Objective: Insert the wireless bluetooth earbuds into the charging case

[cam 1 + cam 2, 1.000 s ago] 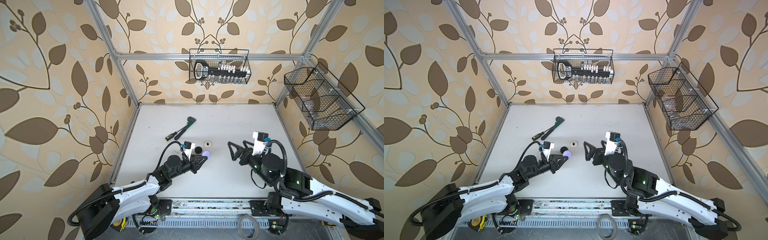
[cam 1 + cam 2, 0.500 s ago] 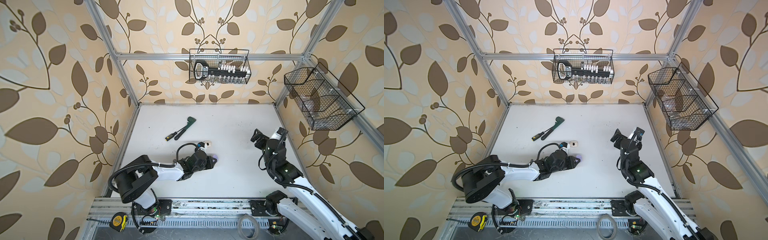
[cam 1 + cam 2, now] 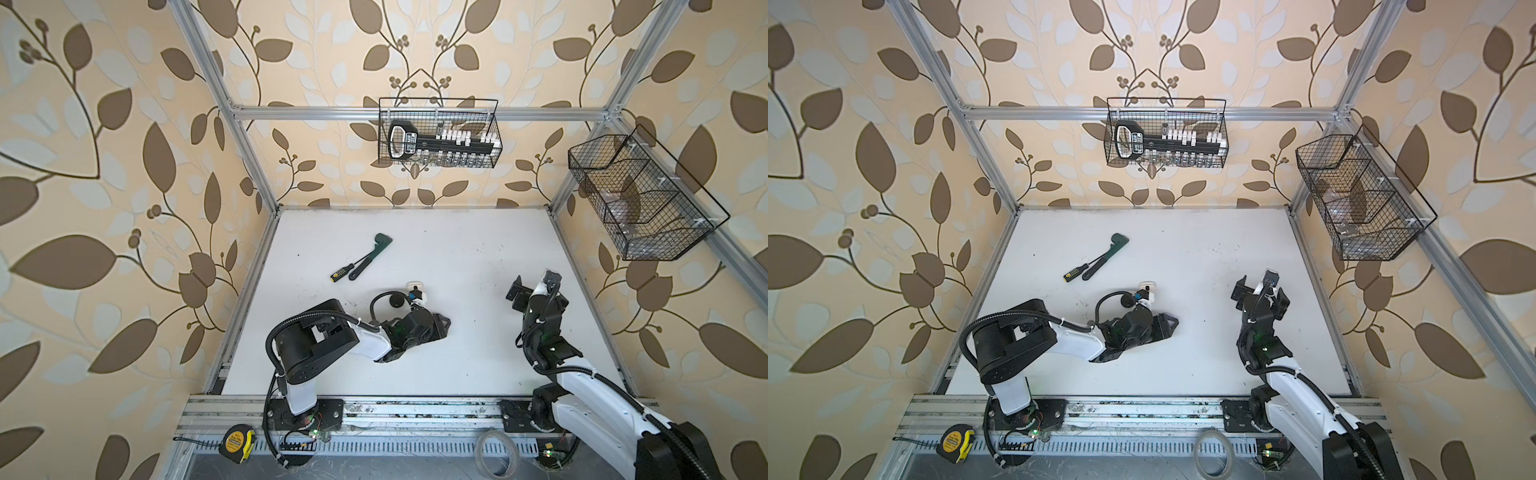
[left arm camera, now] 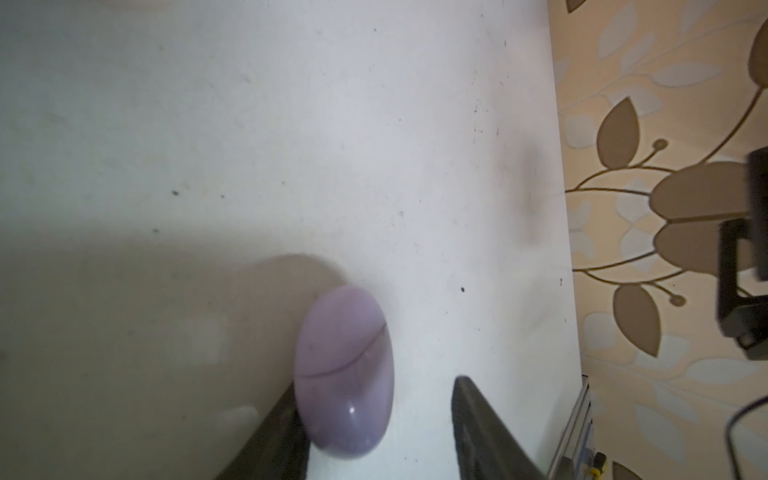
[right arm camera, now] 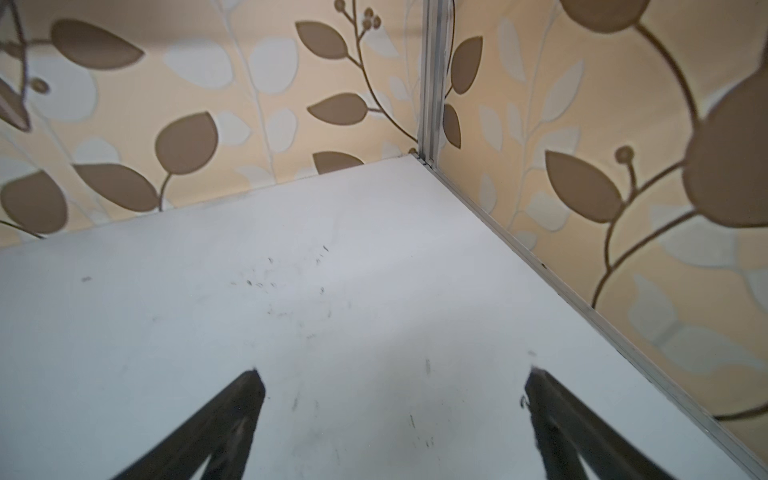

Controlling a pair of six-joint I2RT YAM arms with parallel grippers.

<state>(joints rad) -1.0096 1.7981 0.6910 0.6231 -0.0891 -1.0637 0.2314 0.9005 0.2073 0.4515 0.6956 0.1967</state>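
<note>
Scuffed white tabletop [image 3: 457,249] walled in leaf-patterned wallpaper [image 3: 124,208]; closed lavender oval plastic charging case [image 4: 345,374] lies near centre, touching one finger [image 4: 278,440] of parted left gripper [image 4: 376,382]; right gripper [image 5: 395,374] gapes at three o'clock

No text, brand, number or sign can be read with certainty. The yellow and black tape measure [image 3: 237,443] lying on the front rail [image 3: 415,409] bears a dark label with lines of print. The black-handled tool holder [image 3: 405,143] in the rear wire basket [image 3: 438,100] bears a white label, and both are too small to make out in both top views.
</note>
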